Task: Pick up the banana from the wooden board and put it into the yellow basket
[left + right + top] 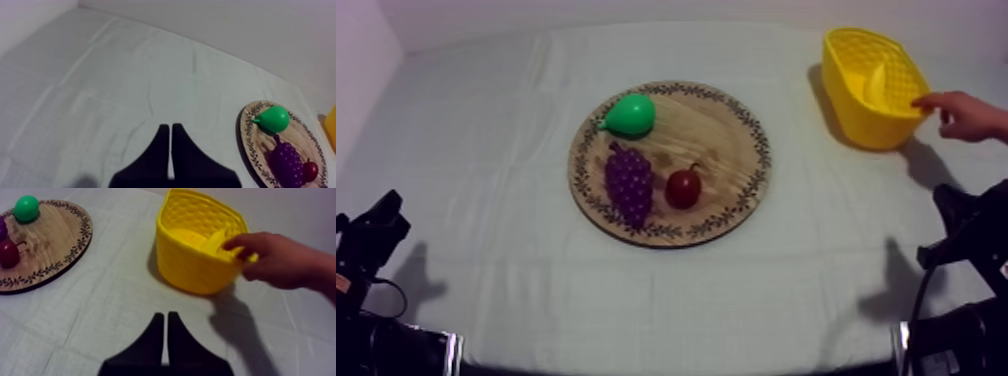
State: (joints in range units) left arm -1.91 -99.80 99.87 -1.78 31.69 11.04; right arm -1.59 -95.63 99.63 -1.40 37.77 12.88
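The banana (876, 84) lies inside the yellow basket (856, 110) at the table's far right, leaning against its wall. In the right wrist view the banana (214, 241) shows just under the basket's rim (195, 273). A person's hand (966, 115) reaches over that rim. The round wooden board (721, 135) in the middle carries a green pear (631, 115), purple grapes (629, 183) and a small red fruit (683, 187). My left gripper (170, 127) is shut on nothing, held up at the left over bare cloth. My right gripper (165, 315) is shut on nothing, short of the basket.
The hand (280, 258) reaches in from the right, its fingers over the basket's near rim, and its arm crosses the space beside my right gripper (951, 200). My left gripper (381, 215) sits well apart from the board (252, 145). Bare cloth lies all round the board.
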